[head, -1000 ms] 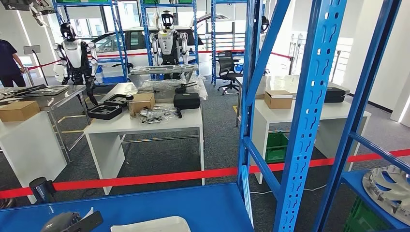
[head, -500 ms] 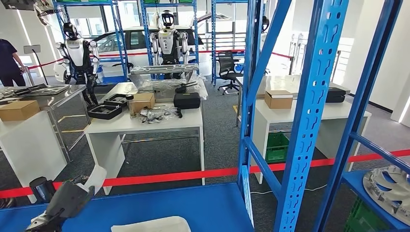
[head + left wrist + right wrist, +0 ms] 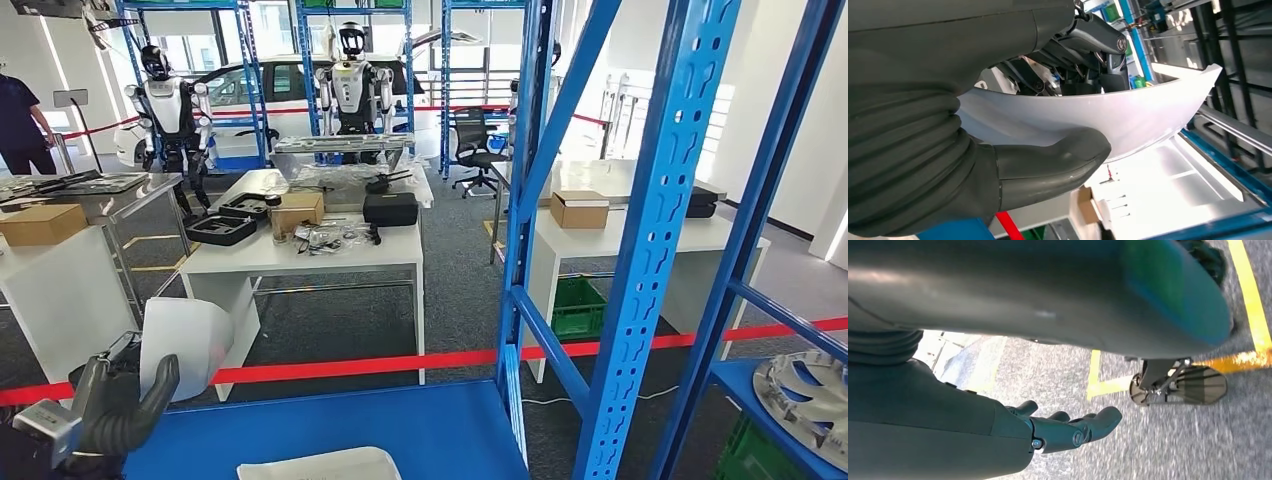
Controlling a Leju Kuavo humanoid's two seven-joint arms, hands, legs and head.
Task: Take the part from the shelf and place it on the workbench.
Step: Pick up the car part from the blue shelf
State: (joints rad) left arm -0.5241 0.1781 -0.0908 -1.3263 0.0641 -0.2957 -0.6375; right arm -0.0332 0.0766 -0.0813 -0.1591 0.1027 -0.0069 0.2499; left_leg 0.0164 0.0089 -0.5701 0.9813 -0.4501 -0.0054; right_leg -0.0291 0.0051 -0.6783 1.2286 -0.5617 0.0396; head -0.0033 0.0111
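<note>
In the head view the left hand has risen from the shelf edge at seven o'clock, where a second ago just its tip showed; it now stands clear above the blue shelf board with the white curved part gripped between thumb and fingers; the camera itself has shifted little. The lift looks done, so by this judgement carrying the part to the workbench is what remains. Counted here: one part in the hand, one more white piece lying on the shelf board at six o'clock, one silver wheel cover on the neighbouring shelf at four o'clock, two humanoid robots standing at eleven and twelve o'clock, one red barrier tape across the middle, and three cardboard boxes on white tabletops behind it.

In the left wrist view the thick thumb presses against one face of the white part and the dark fingers close on the other; one part, firmly held.

In the right wrist view the right hand hangs over grey carpet with yellow floor lines; its fingers are loosely extended and hold nothing.
</note>
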